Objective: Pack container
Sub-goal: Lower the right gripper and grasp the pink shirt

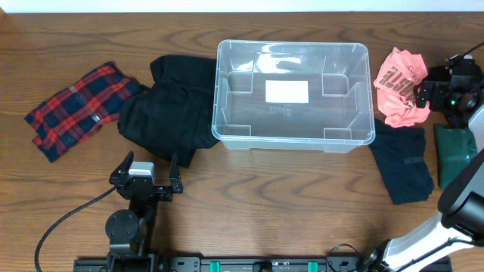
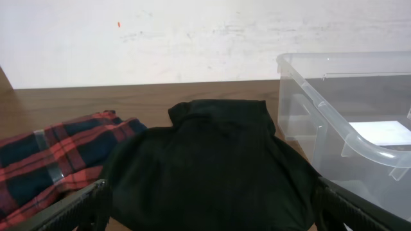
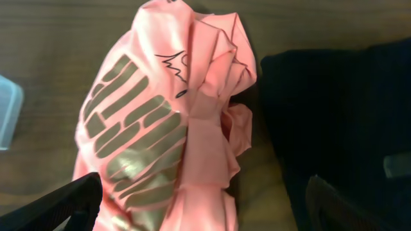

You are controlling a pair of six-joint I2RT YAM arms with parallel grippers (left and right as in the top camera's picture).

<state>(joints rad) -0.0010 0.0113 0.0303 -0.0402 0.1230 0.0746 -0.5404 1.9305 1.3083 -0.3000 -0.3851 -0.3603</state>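
**Container mid-table, both sets of jaws spread wide**

The container (image 1: 295, 142) stands upright at the far middle of the table (image 1: 249, 211). Its open top faces the overhead camera, and the white label (image 1: 286, 91) shows on its base.

Right against its left wall there's a black garment (image 1: 168, 113), crumpled in a heap that reaches the near-left corner. Further left a plaid garment (image 1: 79, 108) in red and blue lies flat, one end meeting the black heap.

Over on the other side, a pink garment (image 1: 399, 85) with dark print is bunched just beside the right wall. Nearer the front edge a navy garment (image 1: 404, 162) lies flat by the container's near-right corner. A green piece (image 1: 452, 151) sits just to its right, partly under the right arm (image 1: 461, 204).

The left arm (image 1: 127, 223) sits at the near side of the table, with the left jaws spread wide and just short of the black heap. Its wrist camera looks across that black cloth (image 2: 212, 167), with the plaid (image 2: 51, 160) on one side and the container's rim (image 2: 334, 122) on the other.

The right jaws are over the pink garment at the far right, spread wide. The right wrist camera looks down at a slant on the pink bundle (image 3: 167, 128), which lies between the two fingers, with navy cloth (image 3: 340, 115) alongside. Whether the fingers touch the cloth cannot be told.
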